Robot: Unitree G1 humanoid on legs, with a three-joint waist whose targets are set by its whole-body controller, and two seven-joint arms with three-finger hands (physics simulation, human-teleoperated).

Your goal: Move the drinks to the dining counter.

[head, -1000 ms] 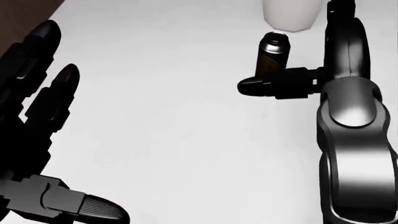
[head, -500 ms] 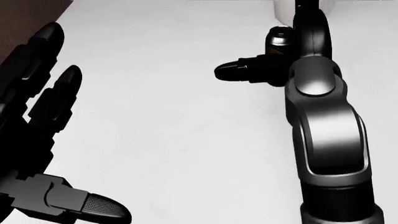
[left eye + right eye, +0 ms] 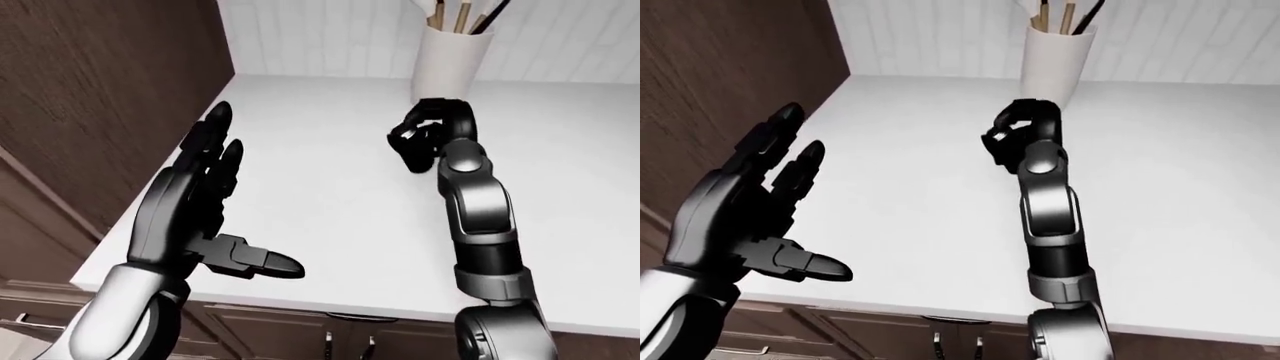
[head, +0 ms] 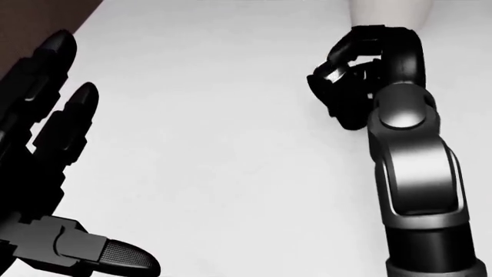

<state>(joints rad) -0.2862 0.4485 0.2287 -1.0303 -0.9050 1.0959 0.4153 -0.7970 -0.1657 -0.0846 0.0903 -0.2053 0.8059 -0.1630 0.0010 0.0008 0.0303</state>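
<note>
1. Right hand (image 4: 346,92) was curled on the white counter (image 3: 300,195) just below the utensil crock (image 3: 447,60); its fingers hid any drink, so a grip could not be confirmed
2. Left hand (image 3: 195,202) was spread wide, holding nothing
3. Judgement: a drink can would be light, rigid and smooth; best gripped mid-body, kept upright

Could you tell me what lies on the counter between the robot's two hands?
Nothing: in the left-eye view, bare white counter separates the left hand from the right hand.
</note>
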